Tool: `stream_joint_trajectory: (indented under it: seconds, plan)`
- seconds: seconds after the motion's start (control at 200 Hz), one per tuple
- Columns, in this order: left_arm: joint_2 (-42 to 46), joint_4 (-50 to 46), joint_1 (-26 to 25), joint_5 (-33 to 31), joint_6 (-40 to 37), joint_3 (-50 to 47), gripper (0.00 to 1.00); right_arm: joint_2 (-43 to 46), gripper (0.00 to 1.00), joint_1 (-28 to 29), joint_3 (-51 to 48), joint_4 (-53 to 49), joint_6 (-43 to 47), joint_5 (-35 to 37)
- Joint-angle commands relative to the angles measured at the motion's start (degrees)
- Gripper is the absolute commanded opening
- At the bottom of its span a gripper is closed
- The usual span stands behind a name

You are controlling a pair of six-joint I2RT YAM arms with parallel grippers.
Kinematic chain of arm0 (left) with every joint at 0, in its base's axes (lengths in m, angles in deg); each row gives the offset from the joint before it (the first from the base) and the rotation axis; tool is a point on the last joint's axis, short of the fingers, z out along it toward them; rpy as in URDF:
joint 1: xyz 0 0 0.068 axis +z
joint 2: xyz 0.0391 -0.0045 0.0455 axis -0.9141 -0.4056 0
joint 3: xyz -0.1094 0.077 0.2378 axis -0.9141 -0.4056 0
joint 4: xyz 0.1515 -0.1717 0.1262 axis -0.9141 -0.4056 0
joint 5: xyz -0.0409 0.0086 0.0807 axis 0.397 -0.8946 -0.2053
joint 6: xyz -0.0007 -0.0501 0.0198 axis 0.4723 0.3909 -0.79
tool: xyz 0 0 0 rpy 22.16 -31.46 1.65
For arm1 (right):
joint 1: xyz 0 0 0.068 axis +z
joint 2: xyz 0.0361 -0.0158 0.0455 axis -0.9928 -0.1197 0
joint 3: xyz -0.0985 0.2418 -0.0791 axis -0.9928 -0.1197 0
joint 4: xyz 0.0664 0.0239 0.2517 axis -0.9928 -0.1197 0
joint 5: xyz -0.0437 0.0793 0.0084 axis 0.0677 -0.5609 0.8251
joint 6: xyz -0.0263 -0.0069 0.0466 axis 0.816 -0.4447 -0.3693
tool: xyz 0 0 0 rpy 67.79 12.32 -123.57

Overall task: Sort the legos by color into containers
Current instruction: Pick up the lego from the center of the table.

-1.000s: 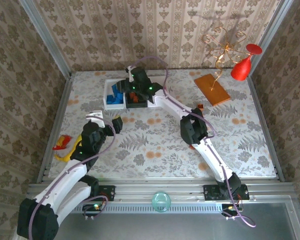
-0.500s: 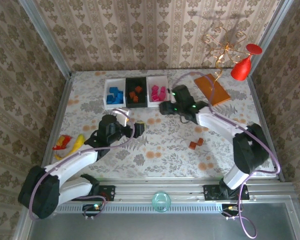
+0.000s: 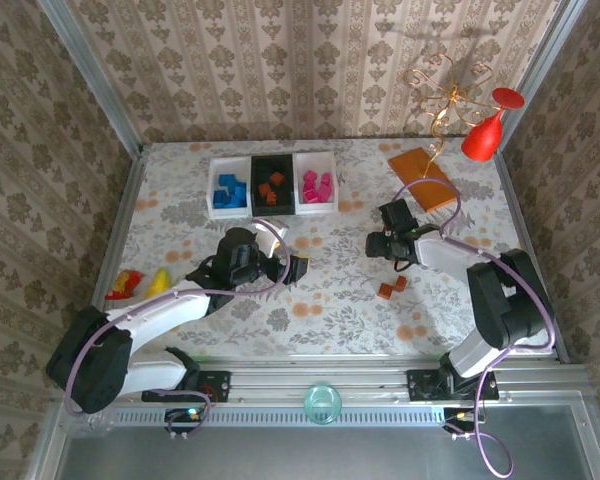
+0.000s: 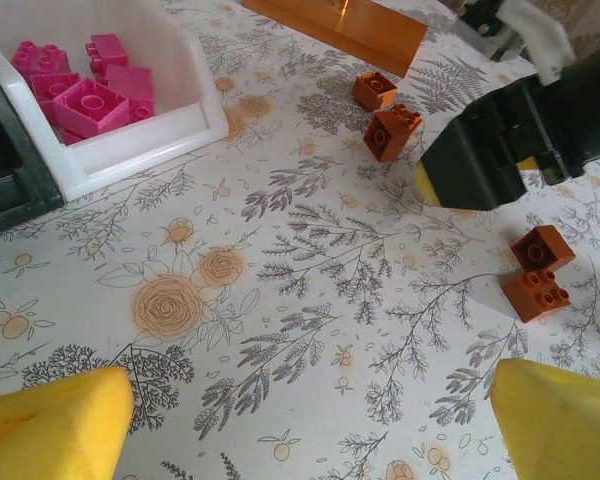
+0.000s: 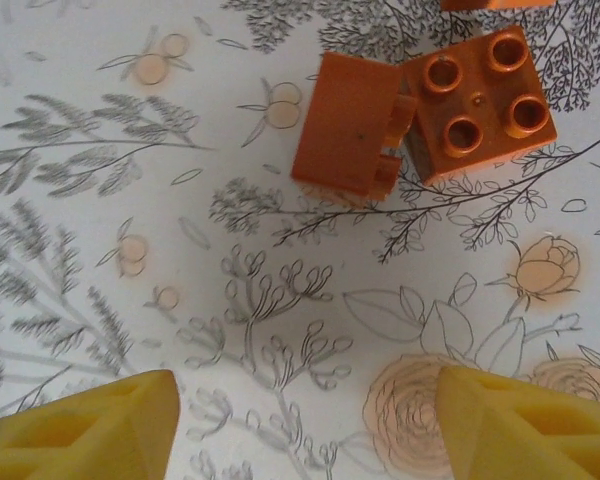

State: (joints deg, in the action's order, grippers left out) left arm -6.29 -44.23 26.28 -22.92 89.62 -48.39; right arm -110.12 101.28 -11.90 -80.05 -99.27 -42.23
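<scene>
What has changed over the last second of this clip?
The right gripper pulled back from over the black container rightward and now hangs open, empty, above two orange-brown bricks beside the board. The left gripper swung right toward mid-table, open. The three containers and the other loose brick pair stayed put.

The bricks (image 5: 477, 105) are smooth moulded plastic with a faint sheen. The white tray (image 4: 150, 150) is glossy plastic. The table (image 4: 310, 300) has a matt, flower-printed cover. The board (image 4: 335, 25) shines, polished. The rail (image 3: 280, 378) is brushed metal.
</scene>
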Motion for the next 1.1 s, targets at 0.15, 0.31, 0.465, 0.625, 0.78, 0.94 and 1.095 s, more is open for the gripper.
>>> stream_joint_trajectory:
  seconds: [0.15,0.31,0.465,0.625,0.78,0.94,1.095]
  plan:
    - [2.47,0.74,-0.25,-1.21,-2.19,0.51,0.94,-6.51,0.61,-1.42,5.80,4.23,-2.75,1.71]
    - [3.01,0.37,-0.25,-1.40,-2.39,0.51,0.94,-10.36,0.58,-2.22,9.12,4.13,-2.99,1.47]
    - [3.59,0.21,-0.29,-1.70,-2.56,0.42,0.94,-12.46,0.58,-2.52,11.26,3.14,-2.99,3.09]
    - [3.81,0.33,-0.28,-1.74,-2.55,0.30,0.94,-14.25,0.58,-2.81,12.97,2.27,-2.40,4.19]
    - [3.64,0.32,-0.26,-1.65,-2.48,0.33,0.94,-16.58,0.55,-3.12,14.89,1.80,-1.29,4.05]
    - [3.81,0.13,-0.28,-2.02,-2.47,0.33,0.94,-18.28,0.45,-3.23,17.06,1.14,0.59,2.79]
    - [4.91,-0.74,0.01,-7.67,-1.66,-0.23,0.94,-16.67,0.33,-2.33,16.88,2.75,2.80,-0.81]
